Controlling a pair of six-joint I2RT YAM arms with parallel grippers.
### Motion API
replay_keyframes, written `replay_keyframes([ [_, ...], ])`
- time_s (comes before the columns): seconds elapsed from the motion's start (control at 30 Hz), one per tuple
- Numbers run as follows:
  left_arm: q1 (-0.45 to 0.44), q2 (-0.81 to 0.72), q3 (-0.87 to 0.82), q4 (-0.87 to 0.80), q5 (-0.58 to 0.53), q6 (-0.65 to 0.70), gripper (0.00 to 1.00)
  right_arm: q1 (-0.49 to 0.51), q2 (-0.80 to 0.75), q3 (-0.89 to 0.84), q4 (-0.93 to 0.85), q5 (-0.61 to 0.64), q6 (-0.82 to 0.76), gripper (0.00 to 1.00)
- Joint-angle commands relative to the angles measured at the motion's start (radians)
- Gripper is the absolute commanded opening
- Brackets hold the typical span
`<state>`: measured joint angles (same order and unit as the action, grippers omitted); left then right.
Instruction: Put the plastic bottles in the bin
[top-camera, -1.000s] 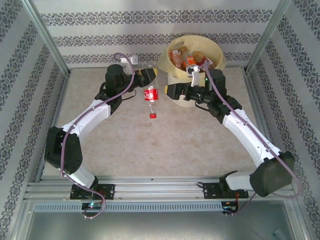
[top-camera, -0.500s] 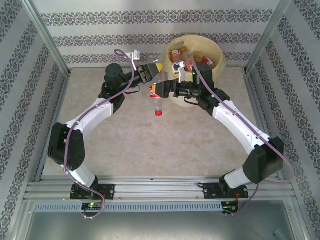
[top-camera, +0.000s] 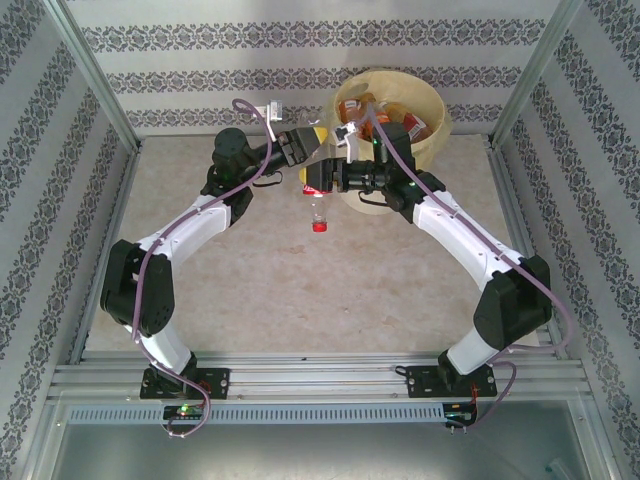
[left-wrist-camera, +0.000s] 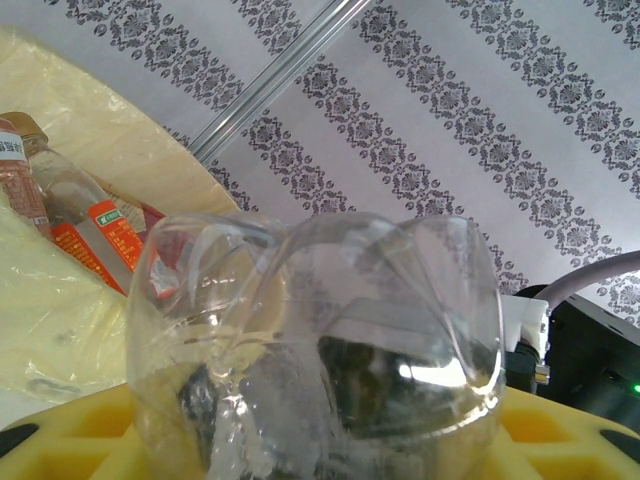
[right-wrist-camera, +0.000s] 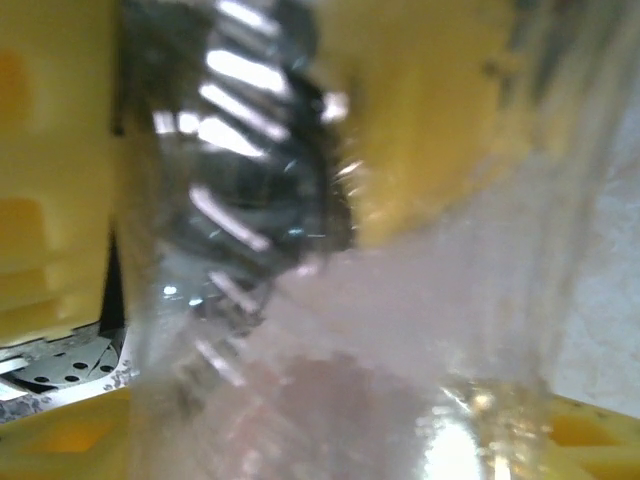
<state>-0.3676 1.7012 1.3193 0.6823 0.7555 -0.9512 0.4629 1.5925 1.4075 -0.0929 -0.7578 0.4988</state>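
While the left gripper (top-camera: 308, 158) pinched the red-capped bottle (top-camera: 318, 208) by its base, presumably for handover beside the bin (top-camera: 432, 105), the right gripper (top-camera: 318, 183) flanked its label; whether it had clamped could not be told.

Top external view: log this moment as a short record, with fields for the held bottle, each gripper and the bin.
bottle: red label, red cap pointing toward the near edge, just left of the bin
left gripper: shut on the bottle's base
right gripper: at the bottle's label, grip unclear
bin: holds other bottles
stage: bottle not yet in bin
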Motion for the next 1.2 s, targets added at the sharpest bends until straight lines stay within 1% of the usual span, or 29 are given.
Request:
replay_keyframes([
  [0.0, -0.012, 0.000, 0.041, 0.056, 0.017, -0.010, 0.54, 0.013, -0.008, 0.025, 0.001, -0.029, -0.022, 0.63],
  [0.17, -0.012, -0.006, 0.044, 0.044, 0.019, -0.002, 0.55, 0.010, -0.010, 0.043, -0.020, -0.025, -0.039, 0.55],
  [0.23, -0.011, -0.009, 0.050, 0.032, 0.029, -0.004, 0.58, 0.007, -0.012, 0.049, -0.030, -0.016, -0.046, 0.54],
  [0.27, -0.012, -0.013, 0.055, 0.025, 0.037, -0.003, 0.62, 0.006, -0.014, 0.053, -0.037, -0.011, -0.047, 0.53],
  [0.4, -0.009, -0.035, 0.081, 0.007, 0.083, 0.006, 0.82, -0.002, -0.021, 0.067, -0.088, 0.033, -0.069, 0.51],
  [0.5, 0.001, -0.094, 0.075, -0.040, 0.072, 0.050, 0.95, -0.021, -0.036, 0.090, -0.144, 0.071, -0.090, 0.50],
  [0.53, 0.006, -0.127, 0.064, -0.075, 0.048, 0.081, 0.99, -0.032, -0.041, 0.101, -0.167, 0.080, -0.098, 0.50],
  [0.57, 0.008, -0.166, 0.046, -0.113, 0.013, 0.117, 1.00, -0.045, -0.049, 0.111, -0.183, 0.091, -0.103, 0.50],
  [0.63, 0.010, -0.244, 0.000, -0.173, -0.068, 0.178, 1.00, -0.073, -0.062, 0.134, -0.222, 0.112, -0.115, 0.49],
  [0.8, 0.010, -0.429, -0.157, -0.207, -0.248, 0.259, 1.00, -0.170, -0.082, 0.190, -0.241, 0.111, -0.096, 0.48],
  [0.87, 0.010, -0.494, -0.195, -0.285, -0.334, 0.308, 1.00, -0.207, -0.069, 0.232, -0.260, 0.111, -0.092, 0.48],
  [1.03, 0.010, -0.595, -0.243, -0.490, -0.520, 0.396, 1.00, -0.265, -0.029, 0.353, -0.284, 0.148, -0.059, 0.49],
  [1.17, 0.010, -0.639, -0.254, -0.648, -0.674, 0.427, 1.00, -0.311, 0.031, 0.462, -0.282, 0.161, 0.026, 0.50],
])
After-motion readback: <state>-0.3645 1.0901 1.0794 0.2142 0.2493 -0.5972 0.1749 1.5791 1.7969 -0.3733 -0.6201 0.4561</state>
